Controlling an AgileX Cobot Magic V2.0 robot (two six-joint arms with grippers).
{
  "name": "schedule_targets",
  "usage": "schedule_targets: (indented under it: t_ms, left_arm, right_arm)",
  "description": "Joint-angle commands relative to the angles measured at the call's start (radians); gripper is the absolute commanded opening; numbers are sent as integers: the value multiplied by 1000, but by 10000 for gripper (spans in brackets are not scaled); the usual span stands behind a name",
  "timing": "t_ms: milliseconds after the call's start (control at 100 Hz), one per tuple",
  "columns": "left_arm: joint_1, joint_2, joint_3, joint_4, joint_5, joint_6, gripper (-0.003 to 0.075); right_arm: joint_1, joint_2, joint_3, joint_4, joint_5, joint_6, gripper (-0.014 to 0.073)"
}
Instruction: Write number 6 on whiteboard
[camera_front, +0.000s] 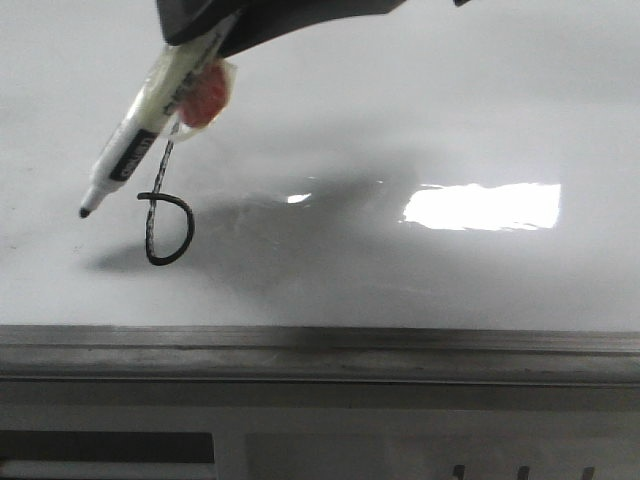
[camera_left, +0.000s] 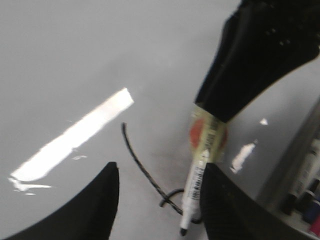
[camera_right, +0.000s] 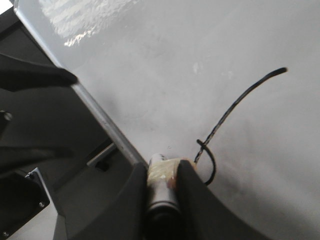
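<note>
Glossy white-grey, the whiteboard (camera_front: 350, 130) fills the front view, a bright rectangular reflection (camera_front: 485, 206) toward its right side and a grey metal edge (camera_front: 320, 345) along its near side. The number 6 (camera_front: 166, 220) sits toward the near left part of the board, its loop close to that edge. A marker (camera_front: 135, 145) slants above it, tip just left of the loop; whether the tip touches the board I cannot tell. From the left wrist, the left hand (camera_left: 160, 200) stands wide open with nothing between its fingers, and beyond it the right hand (camera_left: 255, 60) grips the marker's taped barrel. From the right wrist, the right hand's fingers (camera_right: 127, 200) are closed tight on the marker, the figure lying just beside them.
</note>
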Motion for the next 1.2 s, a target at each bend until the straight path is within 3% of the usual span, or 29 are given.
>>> schedule_targets:
  t_ms: [0, 620, 710, 910, 1030, 1100, 1190]
  left_arm:
    - [-64, 58, -28, -1, -33, -4, 347]
    - [-40, 249, -28, 17, -145, -2, 342]
    - [-40, 251, -28, 17, -145, -2, 277]
    - [-40, 249, -28, 17, -145, -2, -4]
    - [-40, 249, -28, 17, -145, -2, -20]
    - [-40, 249, -28, 17, -145, -2, -20]
    - [-40, 249, -28, 17, -145, -4, -20]
  right_arm:
    - [21, -33, -28, -15, -54, -17, -71]
    - [69, -33, -28, -8, -22, -17, -71]
    - [69, -33, -28, -8, -28, -17, -71]
    - [69, -33, -28, -8, -39, -17, -71]
    - [69, -33, -28, -8, -39, -17, -69]
    - [69, -33, -28, -8, -39, -17, -10]
    - [69, -33, -28, -8, -44, -17, 200]
